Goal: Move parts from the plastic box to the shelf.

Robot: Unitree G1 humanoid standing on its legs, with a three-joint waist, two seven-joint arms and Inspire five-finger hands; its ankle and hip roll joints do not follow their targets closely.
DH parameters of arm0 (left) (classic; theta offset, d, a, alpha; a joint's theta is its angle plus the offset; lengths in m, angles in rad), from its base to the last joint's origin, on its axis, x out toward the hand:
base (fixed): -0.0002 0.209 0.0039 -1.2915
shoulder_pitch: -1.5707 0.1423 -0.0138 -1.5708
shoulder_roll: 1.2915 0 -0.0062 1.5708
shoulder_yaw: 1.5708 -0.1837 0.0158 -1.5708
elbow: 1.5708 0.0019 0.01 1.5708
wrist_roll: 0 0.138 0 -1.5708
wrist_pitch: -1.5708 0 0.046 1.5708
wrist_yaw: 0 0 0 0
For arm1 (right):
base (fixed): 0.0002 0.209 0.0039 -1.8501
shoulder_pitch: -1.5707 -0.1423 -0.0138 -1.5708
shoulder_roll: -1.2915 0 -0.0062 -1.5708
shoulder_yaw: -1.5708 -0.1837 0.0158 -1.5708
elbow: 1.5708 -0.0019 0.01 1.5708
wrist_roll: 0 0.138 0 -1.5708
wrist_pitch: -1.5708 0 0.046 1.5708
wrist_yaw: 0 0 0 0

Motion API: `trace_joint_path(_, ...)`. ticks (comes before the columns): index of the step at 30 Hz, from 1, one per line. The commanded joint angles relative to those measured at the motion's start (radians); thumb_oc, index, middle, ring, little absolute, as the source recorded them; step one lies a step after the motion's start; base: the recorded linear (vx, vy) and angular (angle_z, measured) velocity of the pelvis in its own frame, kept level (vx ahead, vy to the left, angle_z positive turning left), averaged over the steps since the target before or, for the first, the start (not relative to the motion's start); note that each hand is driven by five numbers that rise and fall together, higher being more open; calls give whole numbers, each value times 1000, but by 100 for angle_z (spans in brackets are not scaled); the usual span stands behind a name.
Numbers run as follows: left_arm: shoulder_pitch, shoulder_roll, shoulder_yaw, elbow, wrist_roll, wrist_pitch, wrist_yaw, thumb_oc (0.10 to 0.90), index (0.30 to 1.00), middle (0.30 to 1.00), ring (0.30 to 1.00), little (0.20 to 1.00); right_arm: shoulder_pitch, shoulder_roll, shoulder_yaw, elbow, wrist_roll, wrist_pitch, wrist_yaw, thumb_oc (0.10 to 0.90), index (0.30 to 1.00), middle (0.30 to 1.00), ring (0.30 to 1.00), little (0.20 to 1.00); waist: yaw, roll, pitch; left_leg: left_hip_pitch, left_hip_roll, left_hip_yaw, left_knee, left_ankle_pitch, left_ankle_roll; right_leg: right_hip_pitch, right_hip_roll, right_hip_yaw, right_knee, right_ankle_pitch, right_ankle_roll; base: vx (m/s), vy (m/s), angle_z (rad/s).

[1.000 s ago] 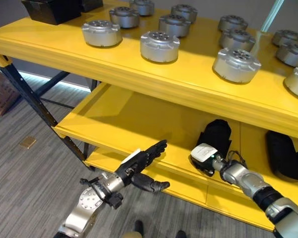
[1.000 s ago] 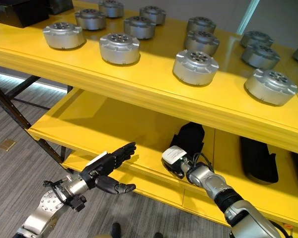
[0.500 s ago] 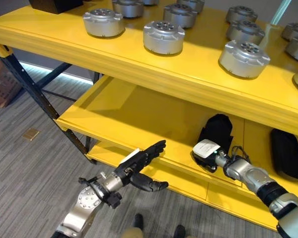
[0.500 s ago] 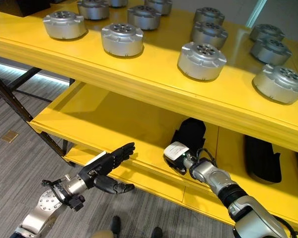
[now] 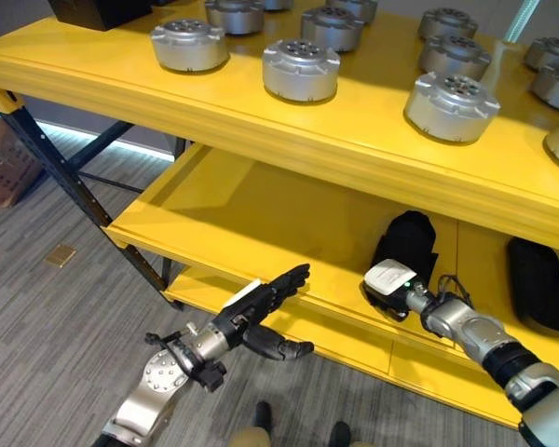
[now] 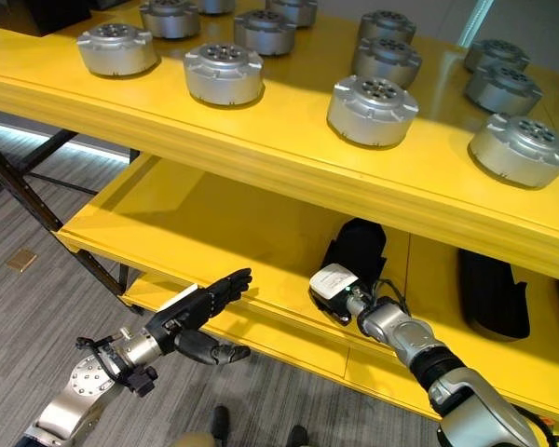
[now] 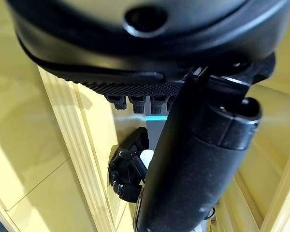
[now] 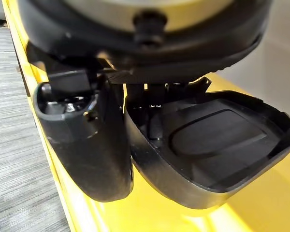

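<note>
A black moulded part [image 5: 408,244] stands on the yellow lower shelf [image 5: 242,209]. My right hand [image 5: 389,283] is right against its near end. Up close in the right wrist view, the part is a hollow black shell [image 8: 212,140] with my thumb [image 8: 84,145] beside its rim. A second black part [image 5: 540,284] lies further right on the same shelf. My left hand [image 5: 261,305] hovers open at the front edge of that shelf, fingers straight, thumb out, holding nothing. Several round silver parts [image 5: 301,68] sit on the top shelf [image 5: 168,102].
A black box [image 5: 98,9] stands at the far left of the top shelf. A dark diagonal brace [image 5: 65,191] of the rack runs down the left side. Grey carpet [image 5: 37,354] lies below and to the left of the shelves.
The view has shifted a little. My right hand has moved a little and its fingers have opened. Neither my left hand nor any part has visibly moved.
</note>
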Motion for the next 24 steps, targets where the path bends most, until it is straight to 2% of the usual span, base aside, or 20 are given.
trace_joint_path(1,-80,-24,16,-114,-44,-97,12,900,1000,1000,1000,1000,-83,-134,24,107,-70,160,21,900,1000,1000,1000,1000,9,10,-33,19,70,63,84,-137,-24,-36,-14,-7,96,-89,19,3,30,0)
trace_joint_path(11,-76,-24,8,-102,-47,-124,20,900,1000,1000,1000,1000,-72,-146,-10,34,-99,200,-60,900,1000,1000,1000,1000,-8,11,-47,33,67,71,76,-141,-22,-33,-14,5,94,-89,20,0,2,0)
trace_joint_path(12,-79,-24,4,-102,-53,-124,21,900,1000,1000,1000,1000,-70,-147,-17,22,-93,221,-61,900,1000,1000,1000,1000,-11,12,-48,34,67,72,75,-142,-22,-33,-14,8,93,-89,21,0,0,0)
trace_joint_path(24,-83,-24,-5,-104,-54,-129,38,900,1000,1000,1000,1000,-66,-173,-30,-27,-81,199,-45,900,1000,1000,1000,1000,-28,14,-53,44,68,80,68,-143,-23,-33,-11,20,90,-90,21,-4,6,-3)
